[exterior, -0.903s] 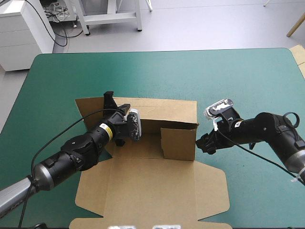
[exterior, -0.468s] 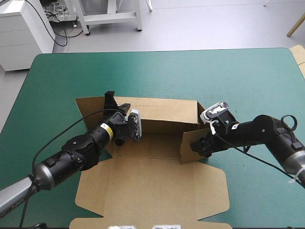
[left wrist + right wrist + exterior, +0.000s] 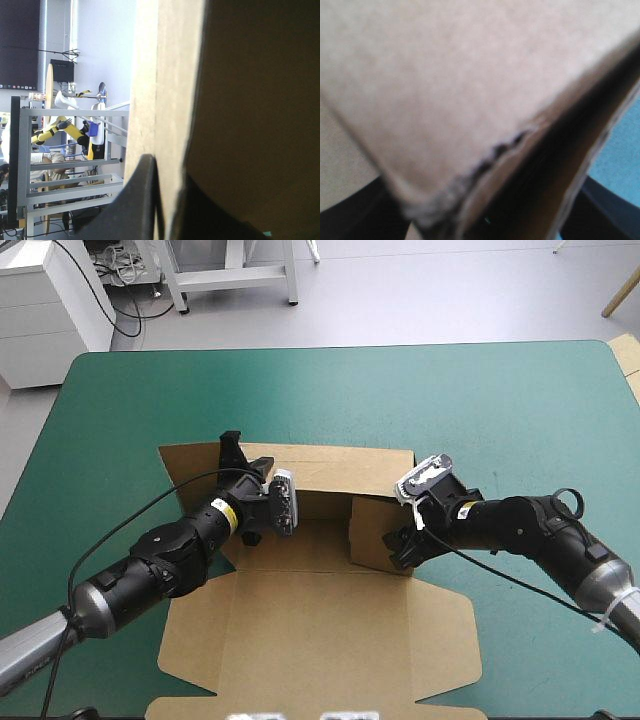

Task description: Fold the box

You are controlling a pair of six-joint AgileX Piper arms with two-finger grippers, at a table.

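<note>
Since just before, the right hand (image 3: pixel 405 542) has gone inward toward the box's middle, taking the upright side flap (image 3: pixel 372 530) with it. The left arm has kept its place at the far left corner.

The brown box (image 3: pixel 320 640) lies near the middle of the teal-green counter (image 3: pixel 500 400), closer to its near edge. Most of the sheet is flat, with the wide front panel (image 3: pixel 300 680) spread toward the near edge of the counter.

On the left, the left hand (image 3: pixel 232 452) sits on top of the raised board at the box's far left corner. In the left wrist view its black fingers (image 3: pixel 137 200) are nearly together, with the board's pale edge standing between them, so it is clenched on the box.

From that corner the back wall (image 3: pixel 340 475) stands upright along the far side of the box and runs to the right.

On the right, the side flap stands upright from the back wall's right end and is swung in over the floor of the box. The right hand is against the flap's outer face, at its near end. In the right wrist view brown board covers almost everything. Its black fingers (image 3: pixel 350 215) stand wide apart, with the flap's rough edge between them, so that hand is released and not pinching the board.
</note>
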